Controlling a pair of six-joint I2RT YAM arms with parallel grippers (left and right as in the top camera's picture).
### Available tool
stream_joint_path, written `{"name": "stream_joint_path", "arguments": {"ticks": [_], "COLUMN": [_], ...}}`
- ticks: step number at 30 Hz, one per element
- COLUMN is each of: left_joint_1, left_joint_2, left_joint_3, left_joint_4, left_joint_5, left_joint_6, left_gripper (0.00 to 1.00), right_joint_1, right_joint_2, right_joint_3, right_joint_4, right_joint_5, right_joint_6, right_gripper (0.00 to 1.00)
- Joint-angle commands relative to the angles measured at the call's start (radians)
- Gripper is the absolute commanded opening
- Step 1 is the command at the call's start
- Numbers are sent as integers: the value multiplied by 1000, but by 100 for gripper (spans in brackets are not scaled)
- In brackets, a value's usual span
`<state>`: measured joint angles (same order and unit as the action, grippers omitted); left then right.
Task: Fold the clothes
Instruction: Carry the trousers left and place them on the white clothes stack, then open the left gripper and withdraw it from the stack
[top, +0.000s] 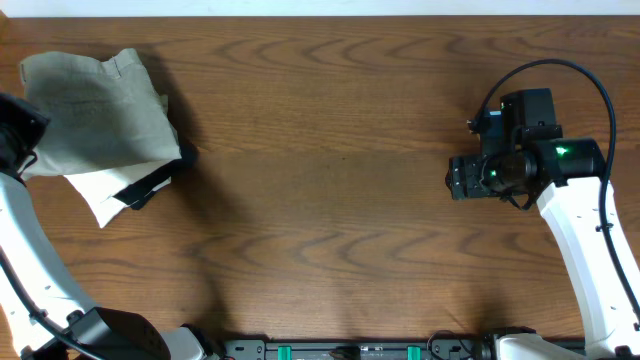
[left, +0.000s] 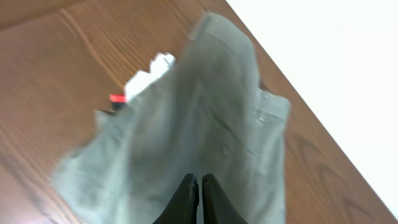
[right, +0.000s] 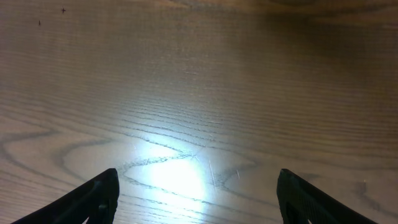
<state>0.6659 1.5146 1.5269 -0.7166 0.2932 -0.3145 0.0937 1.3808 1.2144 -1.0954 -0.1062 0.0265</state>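
Sage-beige cotton fills the 10 o'clock corner of the brown wooden worktop (top: 330, 200). There we see the clothes (top: 95, 105), a trouser-like garment with a waistband and stitched seams, lying rumpled on top of two other pieces. A white garment (top: 100, 198) pokes out from under its 6 o'clock edge. A black cloth (top: 158, 180) shows at about 4 o'clock, and both touch the clothes.

The left gripper (left: 199, 186) sits at the 9 o'clock edge of the clothes, seen from overhead. From the left wrist we see its jaws closed to a hairline slit and pinching the fabric. The fabric rises from them in a soft ridge toward 12 o'clock. That picture is blurred, so we cannot make out how much cloth lies between the jaws. In the same view a small red tag (left: 117, 98) shows at 10 o'clock, just beside the white garment and at the edge of the sage fabric. The worktop's far edge runs diagonally behind the waistband.

The right gripper (right: 198, 173) hangs well apart from the pile, at 3 o'clock over the worktop, pointing toward 9 o'clock. Its jaws stand wide and hold nothing. Between them we see only bare wood grain under a bright patch of glare. A green light glows on the right arm, and a black cable loops over it toward 12 o'clock.
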Motion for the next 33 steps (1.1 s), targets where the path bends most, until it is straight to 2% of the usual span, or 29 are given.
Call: {"name": "stream_joint_path", "arguments": {"ticks": [1, 7, 10, 16, 18, 19, 24, 27, 30, 33], "left_joint_1": [3, 3, 7, 18, 18, 18, 18, 18, 15, 12], "left_joint_2": [0, 55, 90, 147, 150, 150, 134, 97, 43, -25], "left_joint_3": [15, -43, -73, -105, -105, -105, -105, -97, -84, -84], "left_joint_4": [-45, -117, -122, -155, -161, -162, -161, -155, -141, -105], "left_joint_5": [58, -100, -173, -189, -189, -189, -154, -144, -123, 12], "left_joint_6": [2, -4, -51, -95, -95, -95, -94, -94, -80, -25], "left_gripper": [7, 7, 6, 10, 17, 29, 61, 68, 74, 80], "right_joint_1": [-8, -8, -8, -8, -8, -8, -8, -8, -8, -8], "right_joint_2": [-1, -1, -1, -1, -1, -1, -1, -1, -1, -1], "right_joint_3": [0, 0, 0, 0, 0, 0, 0, 0, 0, 0], "right_joint_4": [2, -1, -2, -22, -22, -21, -27, -26, -6, 32], "right_joint_5": [5, 5, 5, 5, 5, 5, -3, -6, -6, -6], "right_joint_6": [14, 14, 14, 14, 14, 14, 14, 16, 21, 22], "right_gripper": [79, 79, 79, 80, 80, 81, 92, 99, 99, 99]}}
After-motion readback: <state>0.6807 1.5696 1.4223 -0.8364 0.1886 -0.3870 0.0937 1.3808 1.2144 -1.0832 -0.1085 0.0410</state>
